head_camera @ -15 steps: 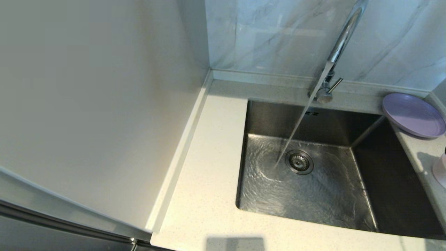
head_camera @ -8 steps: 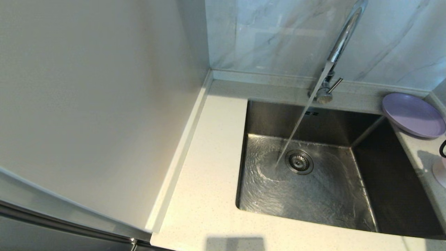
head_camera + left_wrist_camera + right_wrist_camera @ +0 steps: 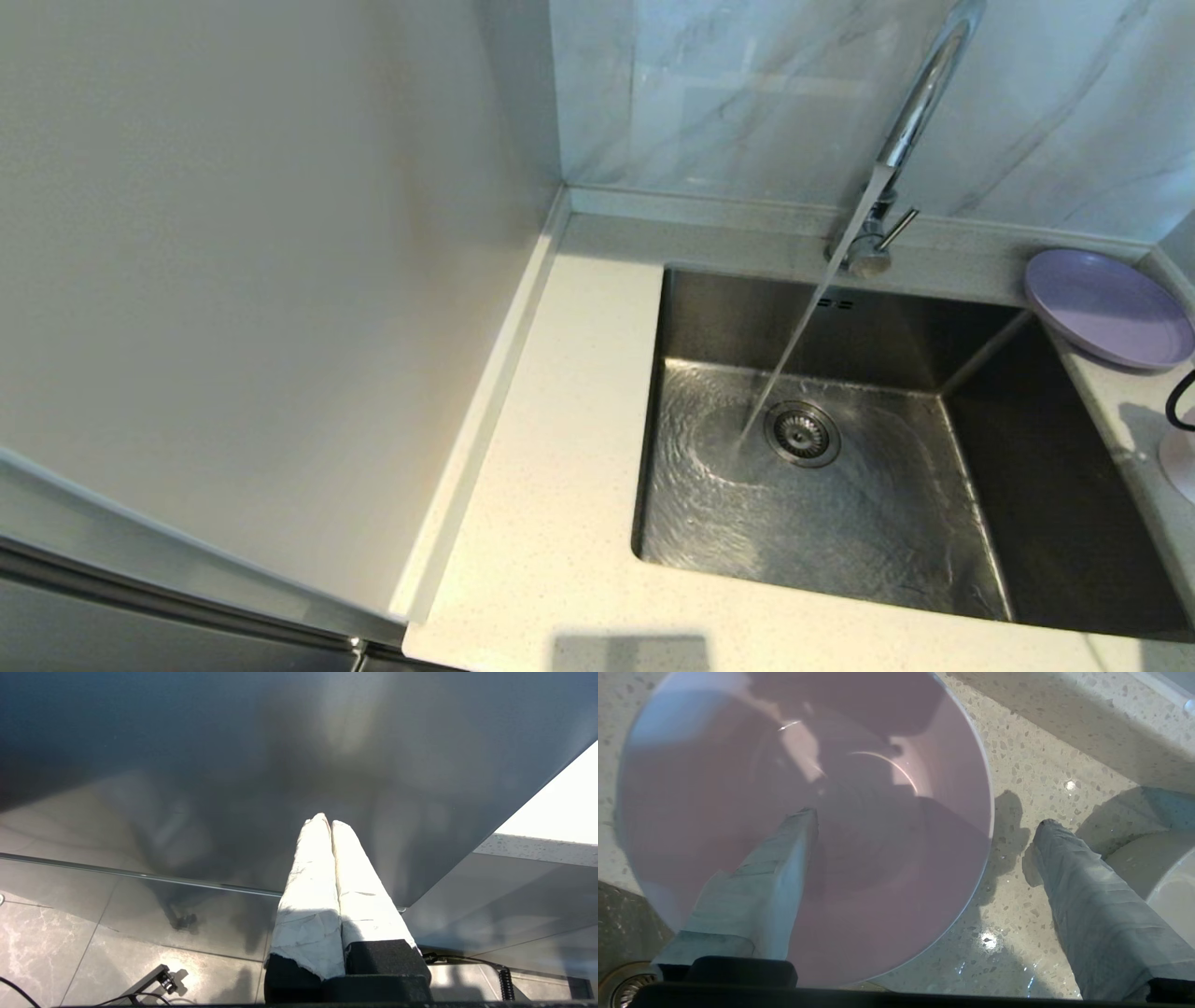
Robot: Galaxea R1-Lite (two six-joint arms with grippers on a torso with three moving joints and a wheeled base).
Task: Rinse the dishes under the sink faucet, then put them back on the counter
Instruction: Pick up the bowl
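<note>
On speckled stone counter (image 3: pixel 1036 765), wide-spread right gripper (image 3: pixel 924 823) straddling smooth round pink bowl's (image 3: pixel 738 765) rim.

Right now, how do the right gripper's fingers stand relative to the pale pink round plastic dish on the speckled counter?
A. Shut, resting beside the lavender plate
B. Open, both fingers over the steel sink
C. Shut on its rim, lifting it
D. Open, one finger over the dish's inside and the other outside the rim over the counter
D: in the right wrist view the right gripper is open, straddling the rim of the pale pink round plastic dish, with one of its fingers over the speckled counter.
</note>
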